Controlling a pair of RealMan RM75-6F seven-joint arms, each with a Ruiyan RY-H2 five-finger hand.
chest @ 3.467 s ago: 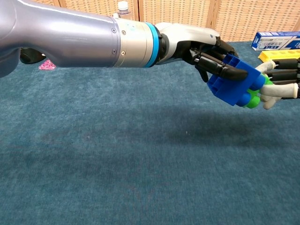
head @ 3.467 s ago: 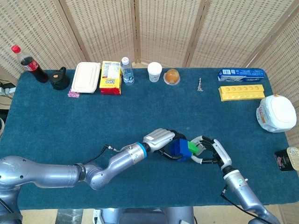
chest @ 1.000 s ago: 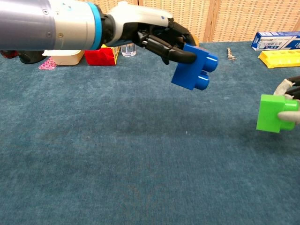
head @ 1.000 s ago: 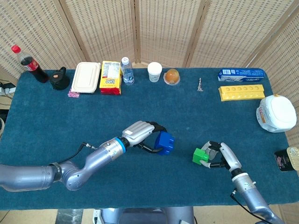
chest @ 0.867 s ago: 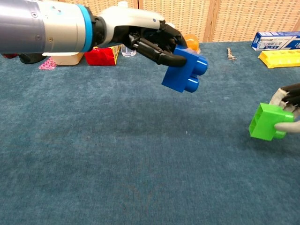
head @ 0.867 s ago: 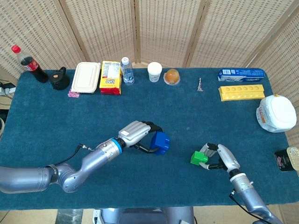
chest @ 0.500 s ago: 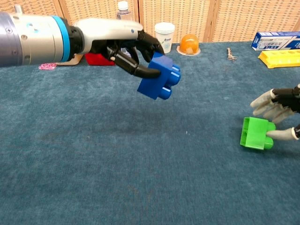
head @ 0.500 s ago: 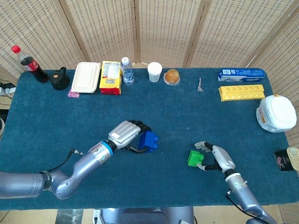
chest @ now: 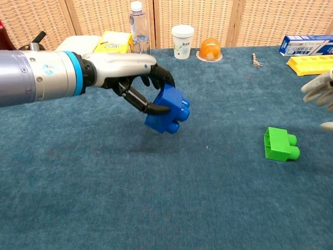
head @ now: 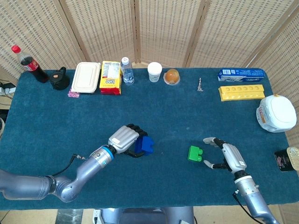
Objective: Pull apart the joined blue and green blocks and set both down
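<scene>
The blue block [head: 145,145] [chest: 167,110] is gripped by my left hand [head: 126,140] [chest: 136,77] and hangs a little above the blue cloth, left of centre. The green block [head: 195,153] [chest: 280,144] lies alone on the cloth to the right, studs pointing right. My right hand [head: 226,157] [chest: 318,88] hovers just right of the green block with fingers spread, holding nothing and apart from it.
Along the far edge stand a cola bottle [head: 28,64], a white lunch box [head: 86,77], a yellow-red carton [head: 110,77], a water bottle [head: 127,71], a paper cup [head: 154,72] and an orange item [head: 172,76]. A yellow tray [head: 242,92] and white container [head: 276,113] sit at the right.
The blocks came apart. My right hand set the green block on the cloth, released it and drew back right. My left hand carried the blue block left and lower.
</scene>
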